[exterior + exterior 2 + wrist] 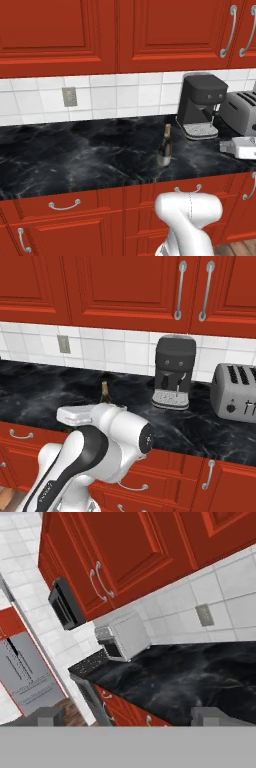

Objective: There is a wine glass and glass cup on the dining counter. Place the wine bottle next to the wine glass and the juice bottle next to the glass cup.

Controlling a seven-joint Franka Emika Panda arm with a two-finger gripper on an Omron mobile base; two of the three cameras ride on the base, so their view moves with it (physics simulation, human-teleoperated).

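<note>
Left base view: wine bottle [165, 146] upright on the black counter [75, 155], left of and in front of the coffee machine [200, 105], toaster [242, 112] right of it; right base view: bottle neck behind the arm, left of the coffee machine; hand view: gripper [130, 716] spread wide, empty, above the counter edge.

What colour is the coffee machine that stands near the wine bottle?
The coffee machine is dark grey to black, with a lighter grey drip tray. The left base view shows it best.
</note>
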